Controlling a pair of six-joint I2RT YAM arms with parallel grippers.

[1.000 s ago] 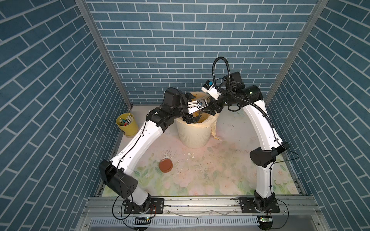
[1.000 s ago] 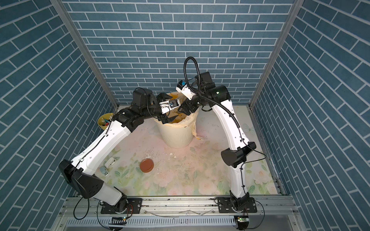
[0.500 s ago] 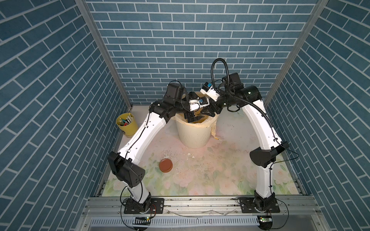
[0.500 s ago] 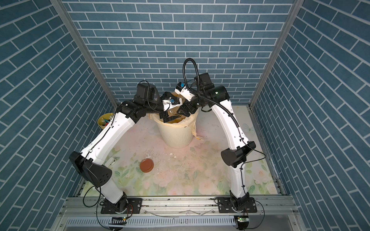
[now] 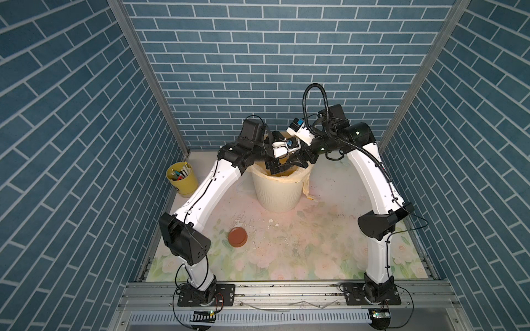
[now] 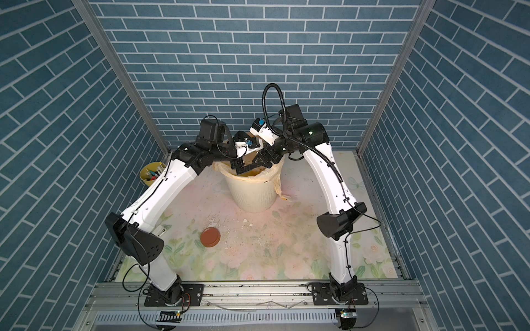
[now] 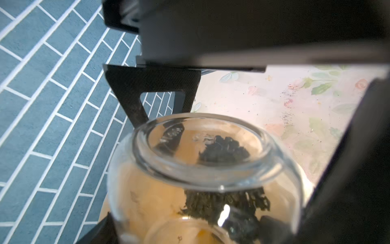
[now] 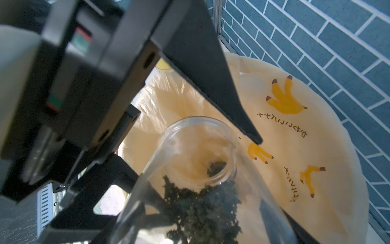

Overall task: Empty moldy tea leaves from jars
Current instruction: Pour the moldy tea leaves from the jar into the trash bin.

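The jar [image 8: 190, 147] is clear glass and lies tilted over the cream bin [image 5: 276, 195], its open mouth pointing down into the banana-print bag. A dark olive clump of tea leaves [image 8: 200, 207] clings inside it, also seen in the left wrist view as tea leaves [image 7: 223, 207]. My right gripper [image 5: 298, 162] is shut on the jar's body near its base. My left gripper [image 5: 276, 167] is open, and its black fingers [image 8: 211, 88] stand on either side of the jar's mouth end. The reddish-brown lid [image 5: 237, 237] lies flat on the floral table.
A yellow cup of pens [image 5: 183, 180] stands at the left wall. White crumbs and dark specks [image 5: 255, 226] are scattered in front of the bin [image 6: 252, 197]. The bag's edge hangs over the bin's right side. Brick walls close in on three sides.
My left arm has reared up and swung its elbow inward, bringing its open gripper down around the jar over the bin. The right arm and the jar have stayed put.
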